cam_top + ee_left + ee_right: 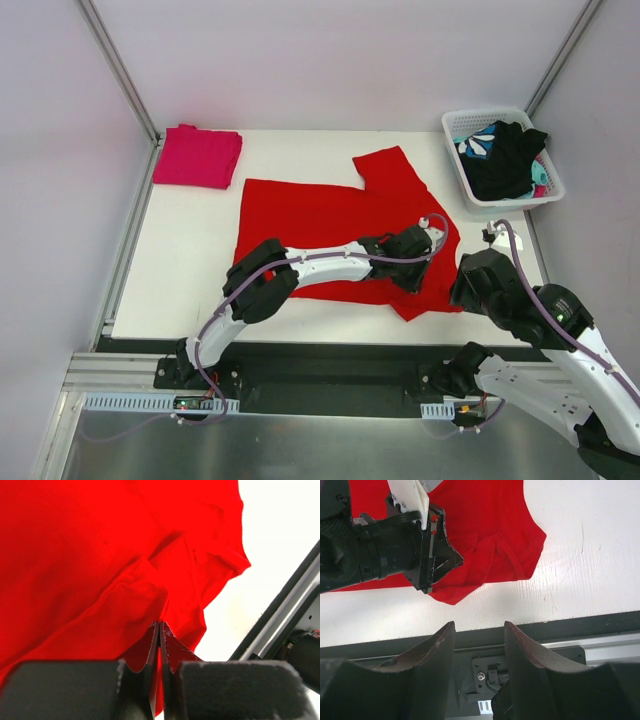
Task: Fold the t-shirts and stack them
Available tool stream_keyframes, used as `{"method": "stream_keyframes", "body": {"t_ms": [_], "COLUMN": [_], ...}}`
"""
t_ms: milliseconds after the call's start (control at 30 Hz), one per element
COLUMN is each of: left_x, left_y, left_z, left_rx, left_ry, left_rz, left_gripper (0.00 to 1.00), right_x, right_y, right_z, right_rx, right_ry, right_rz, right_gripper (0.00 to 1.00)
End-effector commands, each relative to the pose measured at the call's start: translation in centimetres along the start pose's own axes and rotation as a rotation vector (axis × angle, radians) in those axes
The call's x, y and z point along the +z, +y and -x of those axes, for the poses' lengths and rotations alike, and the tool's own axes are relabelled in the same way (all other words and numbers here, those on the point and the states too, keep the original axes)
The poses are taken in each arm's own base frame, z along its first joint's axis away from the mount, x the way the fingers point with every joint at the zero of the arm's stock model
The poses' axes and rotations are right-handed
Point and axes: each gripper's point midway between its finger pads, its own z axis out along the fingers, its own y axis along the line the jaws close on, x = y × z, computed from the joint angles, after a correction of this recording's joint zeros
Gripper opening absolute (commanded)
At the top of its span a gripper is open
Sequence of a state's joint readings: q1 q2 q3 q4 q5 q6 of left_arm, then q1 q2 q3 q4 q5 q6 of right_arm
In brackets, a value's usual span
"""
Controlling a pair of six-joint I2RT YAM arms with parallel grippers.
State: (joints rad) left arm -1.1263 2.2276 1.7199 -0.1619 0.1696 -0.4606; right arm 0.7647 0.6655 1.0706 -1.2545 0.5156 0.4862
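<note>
Reference item: the red t-shirt (pixel 320 215), which lies spread on the white table (pixel 190 270), mostly flat. One sleeve points to the far side and its near right corner is bunched into creases.

1. Left of the red t-shirt and farther back, clear of it, lies the magenta-pink t-shirt (pixel 197 156). It is folded into a compact rectangle.

2. The left arm reaches across the near hem of the red t-shirt from its left side. The left gripper (pixel 159 625) sits at the shirt's bunched near right part. Its jaws are pressed together. In the left wrist view the creases run up to the fingertips, so it appears to pinch a raised fold of the red cloth. The right wrist view shows the same closed tip low against the cloth near the shirt's near edge.

3. The right gripper (pixel 477 625) is to the near right of the red t-shirt, above the table's front edge and off the cloth. Its jaws stand apart with nothing between them.

4. Right of the red t-shirt and behind it, not touching it, stands a white basket (pixel 455 125). It holds a black garment (pixel 505 160) heaped over a teal-and-white patterned garment (pixel 478 143).
</note>
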Motion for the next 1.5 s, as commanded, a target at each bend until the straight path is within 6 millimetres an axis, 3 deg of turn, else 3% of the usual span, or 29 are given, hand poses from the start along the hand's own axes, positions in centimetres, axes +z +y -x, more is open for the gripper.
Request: {"method": "stream_keyframes", "body": {"t_ms": [0,367,767,1467], "left_x": [-1.0,-2.1,-3.0,-4.7], "left_y": [-0.1,3.9,5.8,8.5], "left_z": [2.8,6.1,9.1,10.3], "left_rx": [-0.051,-0.212,-0.299,-0.314], "left_ry": [-0.09,-0.203,-0.281,-0.297], "left_rz": [0.044,0.187,0.255,0.354], "left_gripper": [0.0,0.0,0.0,0.0], "right_x": [-0.4,-0.1,0.1,0.2], "right_y": [0.1,0.7,0.8,0.9], "right_z": [0.0,-0.4,-0.7,-0.9], "right_rx": [-0.003,-0.007,-0.022,-0.023], "right_ry": [0.003,0.017,0.026,0.031], "right_rz": [0.017,0.045,0.049,0.059], "right_gripper": [0.47,0.47,0.47,0.47]}}
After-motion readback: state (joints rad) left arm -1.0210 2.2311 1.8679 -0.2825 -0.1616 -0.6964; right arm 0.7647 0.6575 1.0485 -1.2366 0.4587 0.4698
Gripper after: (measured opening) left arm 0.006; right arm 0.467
